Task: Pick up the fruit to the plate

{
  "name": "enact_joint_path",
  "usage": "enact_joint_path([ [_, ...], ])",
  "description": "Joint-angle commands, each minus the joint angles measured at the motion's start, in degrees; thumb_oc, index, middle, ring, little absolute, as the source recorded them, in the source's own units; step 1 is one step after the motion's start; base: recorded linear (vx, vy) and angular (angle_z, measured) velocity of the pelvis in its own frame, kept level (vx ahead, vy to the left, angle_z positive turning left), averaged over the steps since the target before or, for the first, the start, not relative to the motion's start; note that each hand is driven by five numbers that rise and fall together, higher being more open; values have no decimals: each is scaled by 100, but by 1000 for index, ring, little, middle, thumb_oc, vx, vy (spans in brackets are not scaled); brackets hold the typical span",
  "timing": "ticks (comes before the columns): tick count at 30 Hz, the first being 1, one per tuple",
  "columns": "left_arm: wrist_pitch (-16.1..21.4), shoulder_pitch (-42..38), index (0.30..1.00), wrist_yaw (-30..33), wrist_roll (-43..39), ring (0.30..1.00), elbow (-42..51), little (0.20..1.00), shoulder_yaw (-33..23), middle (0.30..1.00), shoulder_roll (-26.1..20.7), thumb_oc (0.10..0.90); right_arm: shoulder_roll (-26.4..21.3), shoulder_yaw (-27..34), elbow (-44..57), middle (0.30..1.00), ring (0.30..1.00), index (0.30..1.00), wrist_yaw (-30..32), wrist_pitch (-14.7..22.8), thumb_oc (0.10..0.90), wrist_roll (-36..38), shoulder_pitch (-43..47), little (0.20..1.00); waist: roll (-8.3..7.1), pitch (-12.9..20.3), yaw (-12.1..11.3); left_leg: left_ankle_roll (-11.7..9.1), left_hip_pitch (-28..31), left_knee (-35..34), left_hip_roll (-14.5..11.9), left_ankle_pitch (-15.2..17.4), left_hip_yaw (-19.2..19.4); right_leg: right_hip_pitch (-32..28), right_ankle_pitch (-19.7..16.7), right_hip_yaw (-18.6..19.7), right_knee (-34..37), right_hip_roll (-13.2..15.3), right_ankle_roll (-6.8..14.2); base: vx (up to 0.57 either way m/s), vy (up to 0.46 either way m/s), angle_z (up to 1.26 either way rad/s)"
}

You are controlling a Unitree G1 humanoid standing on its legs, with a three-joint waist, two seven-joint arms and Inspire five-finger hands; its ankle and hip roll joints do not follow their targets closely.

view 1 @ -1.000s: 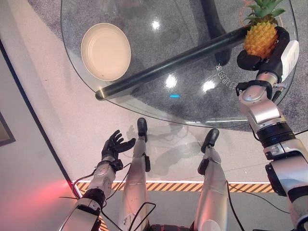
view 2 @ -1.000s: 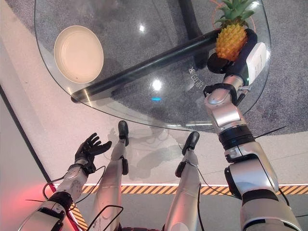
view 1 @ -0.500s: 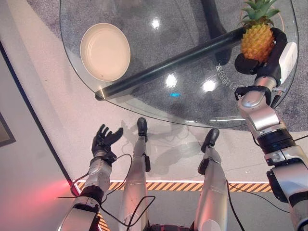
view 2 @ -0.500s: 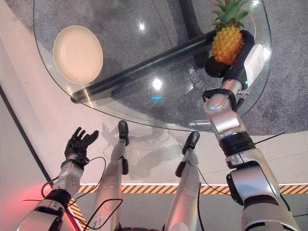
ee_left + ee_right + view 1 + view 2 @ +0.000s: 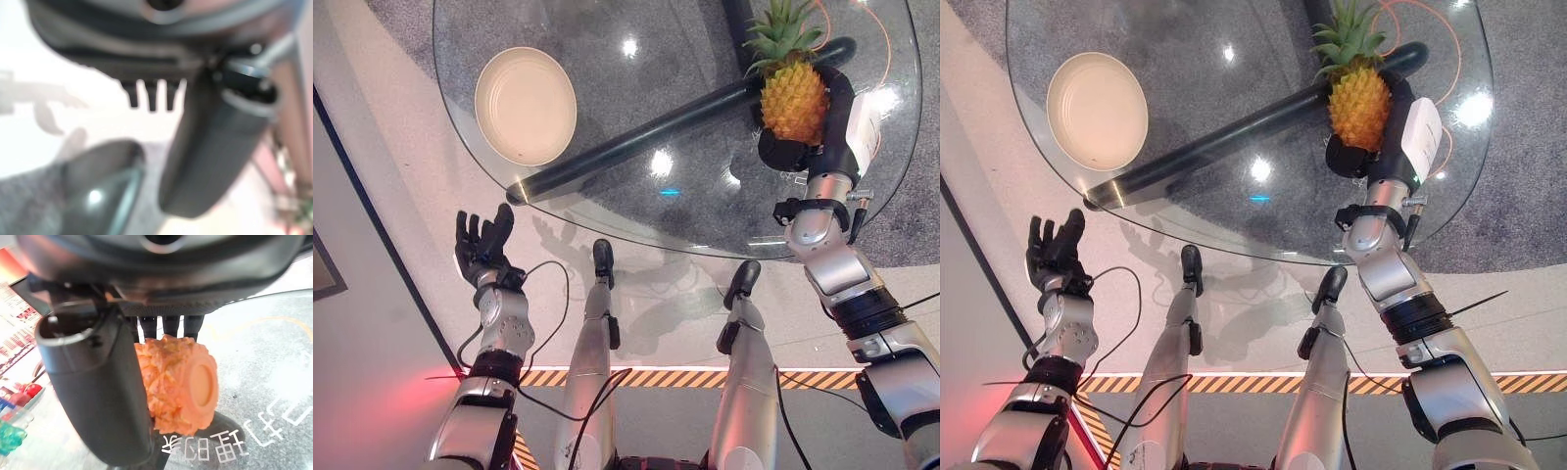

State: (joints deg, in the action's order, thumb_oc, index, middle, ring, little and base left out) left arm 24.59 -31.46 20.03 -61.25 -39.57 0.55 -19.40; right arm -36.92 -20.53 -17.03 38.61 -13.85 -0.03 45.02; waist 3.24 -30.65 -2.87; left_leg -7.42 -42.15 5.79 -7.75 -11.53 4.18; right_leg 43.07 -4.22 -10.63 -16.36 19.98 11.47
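One pineapple (image 5: 793,98) — within right robot hand (image 5: 803,149)

— Held? Pineapple (image 5: 176,384), orange, flat base facing out, clasped between thumb and fingers of right hand (image 5: 98,396).
— Beneath? Glass table (image 5: 274,362), with mirrored white print.

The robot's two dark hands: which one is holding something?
The right hand: its fingers curl round the orange pineapple above the glass table. The left hand is open.
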Motion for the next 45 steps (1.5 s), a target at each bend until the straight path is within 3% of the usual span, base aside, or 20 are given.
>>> enact_joint_path([
  [1,794,-171,900,237,8,900,231,900,-319,900,-542,800,-149,-201,786,300,300,300,-127,765,100,-497,230,200,96,86,14,-81,117,163,-145,320,-77,282,-308,-82,164,-39,52,0,0,0],
  [9,1216,-327,900,640,239,900,694,900,-415,900,-668,800,-131,-322,890,300,300,300,-394,1110,100,-605,88,200,38,86,4,-107,127,153,-177,342,-74,235,-293,-117,190,-31,55,0,0,0],
  [16,1582,-400,900,1221,1187,900,1347,900,-464,900,-651,800,-99,-436,1035,300,300,300,-690,1348,100,-640,-61,200,-98,86,-62,-128,89,160,-226,365,-131,189,-277,-203,187,-17,68,0,-64,0],
  [23,1621,-302,900,1267,1668,900,1955,900,-472,900,-513,800,-91,-449,1264,300,300,300,-884,1453,100,-815,-130,200,-118,86,-124,-126,70,142,-212,375,-173,150,-288,-268,225,-3,95,-4,-40,0],
  [27,1473,-216,900,1021,1958,900,2423,900,-379,900,-471,800,-76,-437,1442,300,300,300,-988,1522,100,-857,-156,200,-125,86,-137,-130,77,113,-218,374,-181,131,-295,-281,256,-2,114,0,0,0],
  [35,994,-139,900,-29,1459,900,3144,900,-60,900,-338,800,-62,-372,1738,300,300,300,-1284,1664,100,-1012,-125,200,-98,86,-154,-112,67,104,-178,356,-203,95,-346,-306,313,25,153,0,0,0],
  [40,402,-216,900,-716,1010,900,3367,900,291,900,-261,800,-40,-370,1939,300,300,300,-1380,1673,100,-1013,-33,200,-70,86,-121,-95,65,109,-157,341,-205,89,-401,-299,348,55,190,0,0,0],
  [45,242,-252,900,-1029,671,900,3446,900,511,900,-241,800,-85,-405,2023,300,300,300,-1458,1710,100,-1004,26,200,-12,86,-90,-85,76,110,-140,326,-184,91,-438,-282,374,77,212,0,0,0],
])
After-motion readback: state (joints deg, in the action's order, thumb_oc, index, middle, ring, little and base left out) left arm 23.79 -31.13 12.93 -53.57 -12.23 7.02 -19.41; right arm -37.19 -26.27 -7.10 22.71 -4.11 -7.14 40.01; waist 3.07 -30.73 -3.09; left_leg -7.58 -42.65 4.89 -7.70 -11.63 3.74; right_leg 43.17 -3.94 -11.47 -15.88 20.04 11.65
